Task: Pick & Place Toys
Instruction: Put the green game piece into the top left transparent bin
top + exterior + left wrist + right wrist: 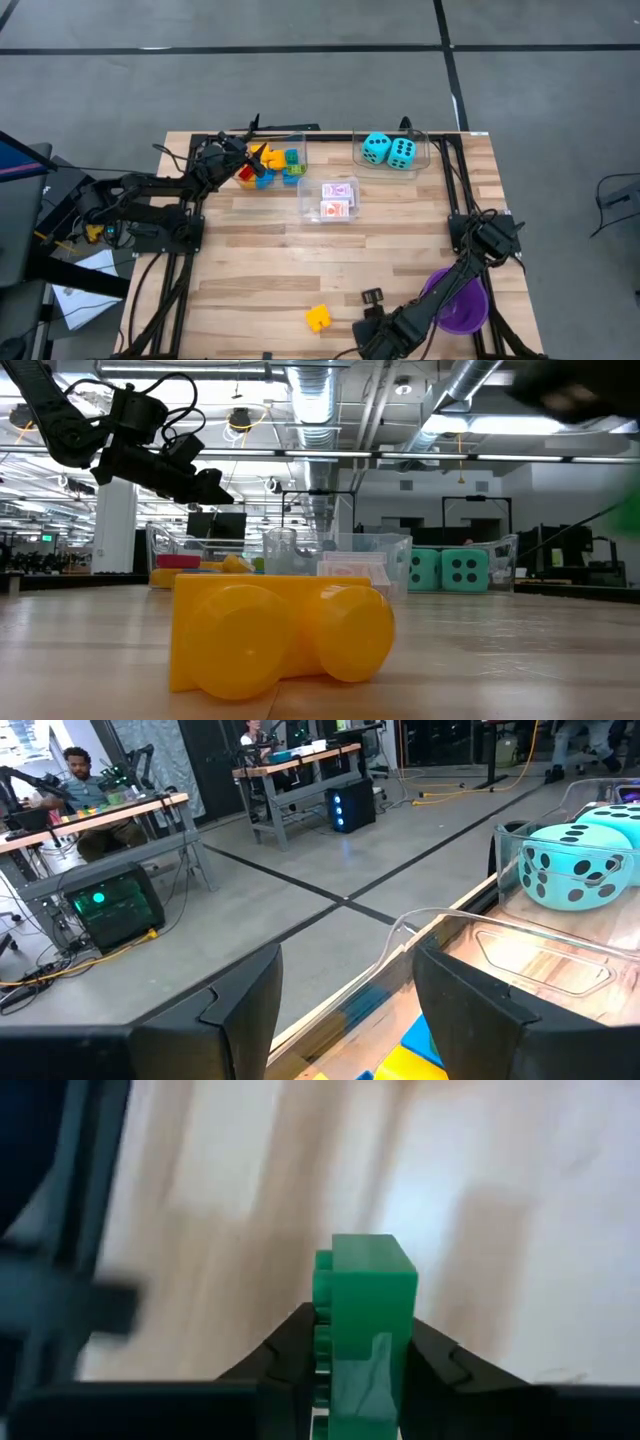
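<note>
My right gripper [365, 1380], near the table's front edge right of centre [368, 335], is shut on a green brick [365, 1310]; the high view hides the brick under the gripper. A yellow brick [318, 318] lies on the wood just left of it, large in the low view [280, 635]. My left gripper [345, 1010] hangs open and level at the far left, above a clear bin of mixed bricks [272, 165]. Two turquoise dice [390, 150] sit in a second bin, and card packs [338, 198] in a third. My right gripper pinches the green brick by two opposite sides [400, 1335] between its two fingers [440, 1365]. The fingers come steeply from above. The brick stands along them, its far end [368, 1250] past their tips, with the wood blurred beyond it.
A purple cup [462, 300] stands right beside my right arm near the front right corner. Bare wood stretches across the table's middle [300, 260].
</note>
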Robot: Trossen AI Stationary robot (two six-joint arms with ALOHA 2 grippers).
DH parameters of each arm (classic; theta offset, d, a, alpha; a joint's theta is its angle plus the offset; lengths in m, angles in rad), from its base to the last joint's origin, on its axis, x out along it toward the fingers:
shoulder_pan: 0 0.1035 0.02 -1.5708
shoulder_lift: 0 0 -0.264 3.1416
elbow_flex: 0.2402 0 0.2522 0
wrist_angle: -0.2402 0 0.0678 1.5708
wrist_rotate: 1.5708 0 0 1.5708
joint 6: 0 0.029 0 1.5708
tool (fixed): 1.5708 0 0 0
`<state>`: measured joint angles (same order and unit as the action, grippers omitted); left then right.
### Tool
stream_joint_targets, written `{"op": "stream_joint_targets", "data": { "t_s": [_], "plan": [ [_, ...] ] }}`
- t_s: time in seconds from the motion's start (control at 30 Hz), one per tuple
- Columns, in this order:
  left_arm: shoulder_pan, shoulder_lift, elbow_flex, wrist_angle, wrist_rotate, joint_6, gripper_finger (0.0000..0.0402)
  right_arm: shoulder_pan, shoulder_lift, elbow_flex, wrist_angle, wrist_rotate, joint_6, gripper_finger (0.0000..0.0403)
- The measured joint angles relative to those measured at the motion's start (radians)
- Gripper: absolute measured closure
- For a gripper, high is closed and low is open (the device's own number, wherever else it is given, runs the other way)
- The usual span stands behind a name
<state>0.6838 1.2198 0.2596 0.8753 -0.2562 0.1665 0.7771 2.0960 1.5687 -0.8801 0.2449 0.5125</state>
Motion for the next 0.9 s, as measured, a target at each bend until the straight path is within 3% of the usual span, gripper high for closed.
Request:
{"op": "stream_joint_targets", "data": {
  "t_s": [0.2,0.37,0.47,0.6,0.77,0.9],
  "plan": [
    [-0.008,0.000,0.000,0.014,0.069,0.004,0.0183,-0.033,-0.001,0.059,-0.045,0.325,-0.092,0.0316],
    [-0.037,0.000,0.000,0.062,0.223,0.045,0.0183,-0.094,-0.002,0.064,-0.125,0.554,-0.129,0.0316],
    [-0.077,0.000,0.000,0.094,0.355,0.102,0.0183,-0.139,-0.002,0.064,-0.159,0.631,-0.128,0.0316],
    [-0.164,0.000,0.000,0.120,0.448,0.219,0.0183,-0.185,-0.020,0.064,-0.183,0.740,-0.120,0.0316],
    [-0.306,0.000,0.000,0.123,0.472,0.410,0.0183,-0.216,-0.107,0.042,-0.213,0.871,-0.029,0.0316],
    [-0.419,0.000,0.008,0.150,0.454,0.487,0.0183,-0.225,-0.215,-0.017,-0.167,0.910,0.000,0.0316]
  ]
}}
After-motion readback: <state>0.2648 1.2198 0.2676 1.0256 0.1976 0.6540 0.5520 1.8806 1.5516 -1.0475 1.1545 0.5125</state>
